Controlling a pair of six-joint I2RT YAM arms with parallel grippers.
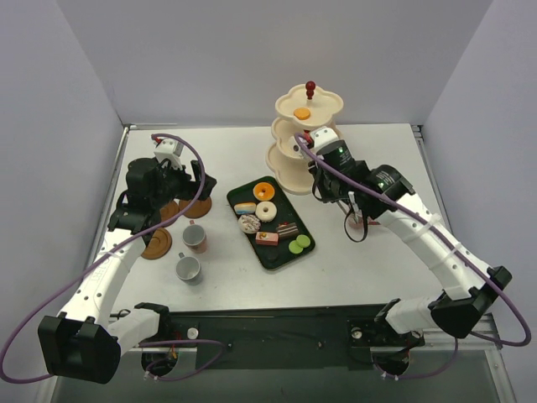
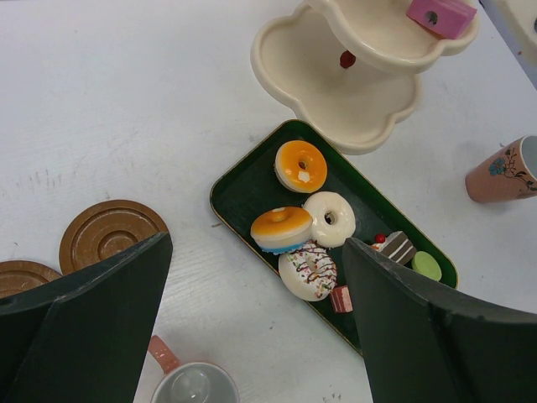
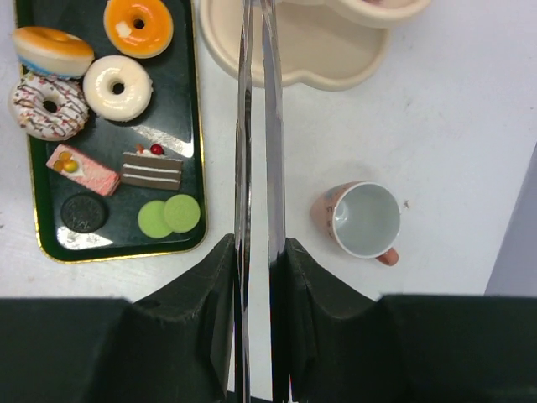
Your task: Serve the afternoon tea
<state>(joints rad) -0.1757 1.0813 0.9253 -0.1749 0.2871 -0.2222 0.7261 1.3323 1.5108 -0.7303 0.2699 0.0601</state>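
Note:
The cream stand [image 1: 309, 134] with its red knob [image 1: 310, 86] carries an orange donut [image 1: 302, 112] on top and a pink cake piece [image 2: 440, 15] on a lower tier. Several toy sweets lie on the dark green tray [image 1: 273, 252]: donuts [image 3: 117, 86], cake slices [image 3: 81, 170], green macarons [image 3: 168, 217]. My right gripper [image 3: 258, 243] is shut on the metal tongs [image 3: 256, 126], whose blades reach over the stand's bottom tier [image 3: 310, 50]. A pink cup [image 3: 362, 220] stands just to their right. My left gripper [image 2: 256, 243] hangs open above the table beside the tray, holding nothing.
Two more cups [image 1: 195, 237] [image 1: 187, 269] stand at the left near three brown saucers [image 1: 156, 243] [image 1: 195, 207] [image 1: 168, 210]. Grey walls close off the back and both sides. A cable loops from each arm.

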